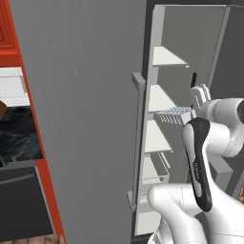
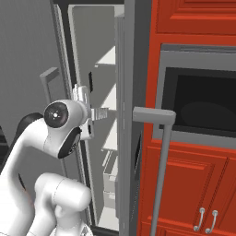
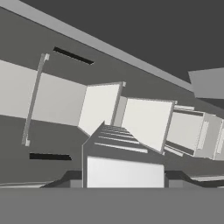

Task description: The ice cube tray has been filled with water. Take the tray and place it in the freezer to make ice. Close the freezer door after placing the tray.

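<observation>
One small pale grey ice cube tray (image 1: pixel 174 115) clamped narrow in my two-finger gripper (image 1: pixel 194 110) | right of centre in the left base view, inside the tall open grey freezer (image 1: pixel 190 43), level with a white shelf (image 1: pixel 159 100) (resting or not, I cannot tell) | grey freezer door (image 1: pixel 81 119) ajar.

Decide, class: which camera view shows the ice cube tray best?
The left base view: the ice cube tray shows its cell rows, level among the freezer shelves. The right base view gives its edge, the hand view its near end and foreshortened ribbed side.
</observation>
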